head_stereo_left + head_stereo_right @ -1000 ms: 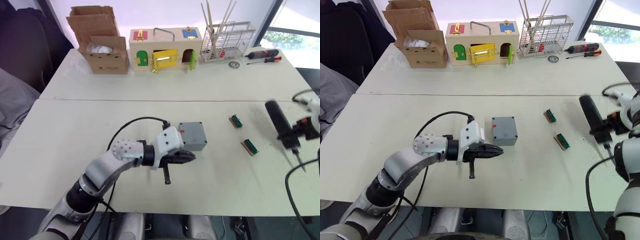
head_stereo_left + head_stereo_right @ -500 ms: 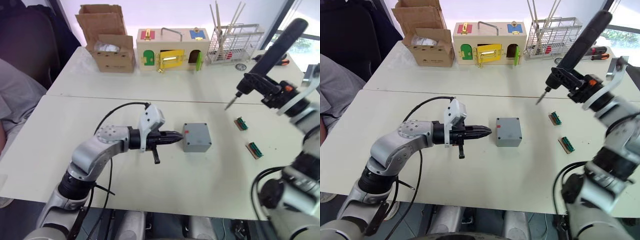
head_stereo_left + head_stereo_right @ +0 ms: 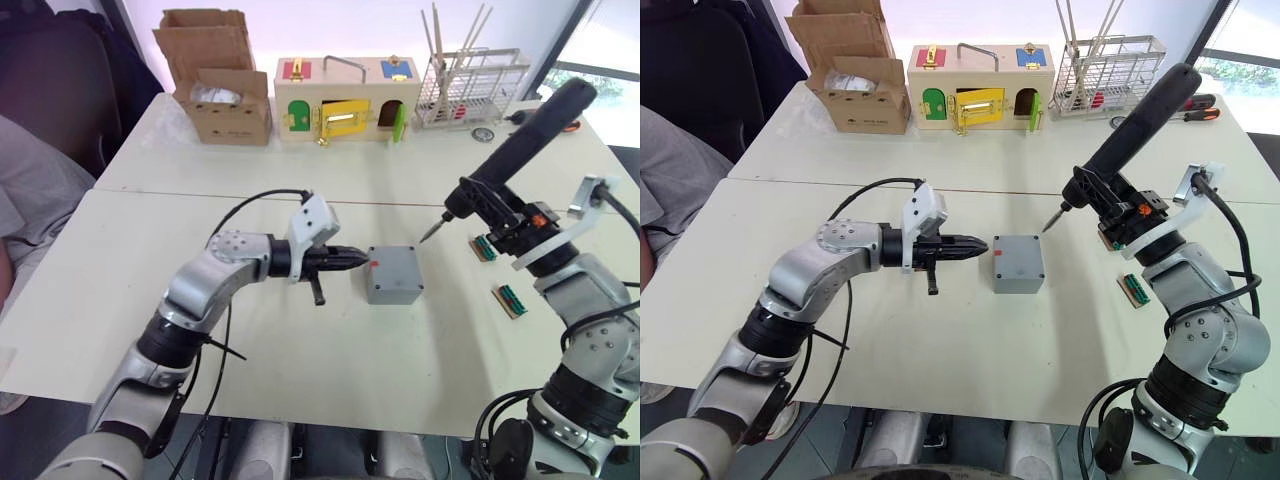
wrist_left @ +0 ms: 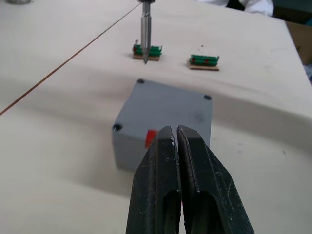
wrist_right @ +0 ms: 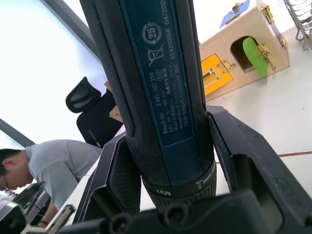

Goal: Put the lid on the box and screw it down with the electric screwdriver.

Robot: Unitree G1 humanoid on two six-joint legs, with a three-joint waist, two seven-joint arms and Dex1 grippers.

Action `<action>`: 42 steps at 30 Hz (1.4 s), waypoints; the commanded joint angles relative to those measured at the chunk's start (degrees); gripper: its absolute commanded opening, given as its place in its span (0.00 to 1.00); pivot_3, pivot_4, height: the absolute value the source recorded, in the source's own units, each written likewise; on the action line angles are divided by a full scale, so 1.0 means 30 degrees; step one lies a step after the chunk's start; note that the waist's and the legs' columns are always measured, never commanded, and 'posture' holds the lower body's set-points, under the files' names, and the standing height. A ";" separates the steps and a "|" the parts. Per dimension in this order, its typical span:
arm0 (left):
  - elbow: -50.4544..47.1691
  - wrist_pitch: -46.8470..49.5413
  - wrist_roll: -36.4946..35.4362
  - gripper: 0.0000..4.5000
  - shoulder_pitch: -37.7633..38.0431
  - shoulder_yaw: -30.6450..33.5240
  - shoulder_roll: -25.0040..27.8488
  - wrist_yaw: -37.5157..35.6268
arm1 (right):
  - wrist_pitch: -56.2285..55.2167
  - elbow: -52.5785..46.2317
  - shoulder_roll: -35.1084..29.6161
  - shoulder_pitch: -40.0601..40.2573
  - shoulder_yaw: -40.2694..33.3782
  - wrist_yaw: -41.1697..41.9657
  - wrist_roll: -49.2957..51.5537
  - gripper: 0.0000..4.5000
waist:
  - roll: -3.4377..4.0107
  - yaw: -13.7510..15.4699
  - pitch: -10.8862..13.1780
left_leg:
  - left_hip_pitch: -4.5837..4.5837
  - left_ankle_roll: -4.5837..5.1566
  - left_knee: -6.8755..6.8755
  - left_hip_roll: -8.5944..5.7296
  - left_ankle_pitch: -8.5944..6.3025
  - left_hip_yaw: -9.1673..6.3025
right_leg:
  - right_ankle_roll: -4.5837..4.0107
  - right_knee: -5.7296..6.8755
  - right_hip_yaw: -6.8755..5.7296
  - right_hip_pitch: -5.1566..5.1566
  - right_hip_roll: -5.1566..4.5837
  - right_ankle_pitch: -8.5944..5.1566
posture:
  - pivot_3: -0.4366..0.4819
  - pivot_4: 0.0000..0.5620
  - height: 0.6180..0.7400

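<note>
Jaws of the left gripper (image 4: 176,134) are pressed together on nothing, their tips just beside the red-marked side of the box (image 3: 394,275), which sits mid-counter (image 3: 300,370). The right gripper (image 5: 170,204) clamps the electric screwdriver (image 3: 1130,125), held tilted with its bit (image 4: 145,39) hanging in the air above the far edge of the box, apart from it. The lid (image 4: 170,105) appears already seated on the box, with dark screw points at its corners. So the fastening step seems to be in hand. Next, the bit likely has to drop straight onto one corner screw and meet it squarely, while the left arm steadies the box against sliding. Two small green-topped parts (image 3: 498,273) lie nearby.
</note>
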 commanded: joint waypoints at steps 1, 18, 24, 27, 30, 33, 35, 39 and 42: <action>0.1516 -0.1456 0.0809 0.02 -0.0768 -0.0242 -0.0926 -0.0195 | -0.1181 -0.1337 -0.0449 0.0131 0.0694 -0.0293 0.0926 0.40 | -0.0002 0.0005 0.0001 | 0.0000 0.0000 -0.0001 -0.0001 0.0000 -0.0002 | 0.0000 -0.0001 -0.0001 0.0000 0.0001 0.0000 | 0.48 0.27 0.91; 0.4876 -0.3815 0.3532 0.02 0.0074 -0.1667 -0.3178 -0.0671 | -0.4634 -0.0250 -0.1013 0.1815 0.2622 -0.1151 0.1150 0.40 | -0.0009 0.0062 0.0001 | 0.0000 0.0015 0.0005 0.0042 -0.0008 -0.0006 | -0.0001 -0.0025 0.0002 0.0000 -0.0004 -0.0001 | 0.48 0.27 0.91; 0.4450 -0.3537 0.3553 0.02 0.0258 -0.1567 -0.3156 -0.0746 | -0.5310 0.0232 -0.1294 0.2034 0.3114 -0.1115 0.1032 0.40 | -0.0009 0.0054 0.0001 | 0.0001 0.0039 0.0006 0.0051 -0.0021 -0.0008 | -0.0001 -0.0023 0.0001 0.0000 -0.0005 -0.0001 | 0.48 0.27 0.91; 0.4364 -0.3437 0.3558 0.02 0.0292 -0.1520 -0.3122 -0.0749 | -0.5670 0.0546 -0.1336 0.2064 0.3570 -0.1049 0.0845 0.40 | -0.0009 0.0042 0.0001 | 0.0001 0.0038 0.0005 0.0051 -0.0021 -0.0006 | -0.0001 -0.0024 0.0002 -0.0001 -0.0005 -0.0001 | 0.48 0.27 0.91; 0.4167 -0.3272 0.3571 0.02 0.0395 -0.1450 -0.3090 -0.0652 | -0.6057 0.0889 -0.1458 0.2154 0.4080 -0.0935 0.0566 0.40 | -0.0009 0.0046 0.0001 | 0.0002 0.0040 0.0005 0.0053 -0.0022 -0.0008 | -0.0001 -0.0023 0.0001 0.0000 -0.0003 -0.0001 | 0.48 0.27 0.91; 0.4055 -0.3163 0.3582 0.02 0.0503 -0.1357 -0.3081 -0.0515 | -0.6369 0.1112 -0.1678 0.2278 0.4569 -0.0833 0.0306 0.40 | -0.0011 0.0042 0.0000 | 0.0002 0.0039 0.0006 0.0053 -0.0021 -0.0007 | -0.0001 -0.0025 0.0001 0.0001 -0.0004 0.0000 | 0.48 0.27 0.91; 0.3992 -0.3126 0.3590 0.02 0.0590 -0.1338 -0.3081 -0.0452 | -0.6526 0.1155 -0.1887 0.2384 0.4918 -0.0722 0.0032 0.40 | -0.0011 0.0031 0.0000 | 0.0006 0.0040 0.0005 0.0053 -0.0022 -0.0007 | -0.0001 -0.0024 0.0001 0.0001 -0.0003 -0.0001 | 0.48 0.27 0.91; 0.3846 -0.3075 0.3626 0.02 0.0781 -0.1245 -0.3155 -0.0197 | -0.6892 0.1190 -0.2658 0.2559 0.5853 -0.0417 -0.0782 0.40 | -0.0025 0.0011 -0.0009 | 0.0014 0.0057 0.0005 0.0060 -0.0032 -0.0005 | -0.0001 -0.0023 0.0002 0.0007 0.0000 -0.0001 | 0.48 0.27 0.91; 0.3647 -0.3117 0.3648 0.02 0.0988 -0.1180 -0.3232 0.0069 | -0.7000 0.1118 -0.3079 0.2582 0.6391 -0.0260 -0.1027 0.40 | -0.0043 0.0016 -0.0021 | 0.0028 0.0066 0.0005 0.0065 -0.0037 -0.0007 | -0.0002 -0.0024 0.0002 0.0025 0.0001 -0.0002 | 0.48 0.27 0.91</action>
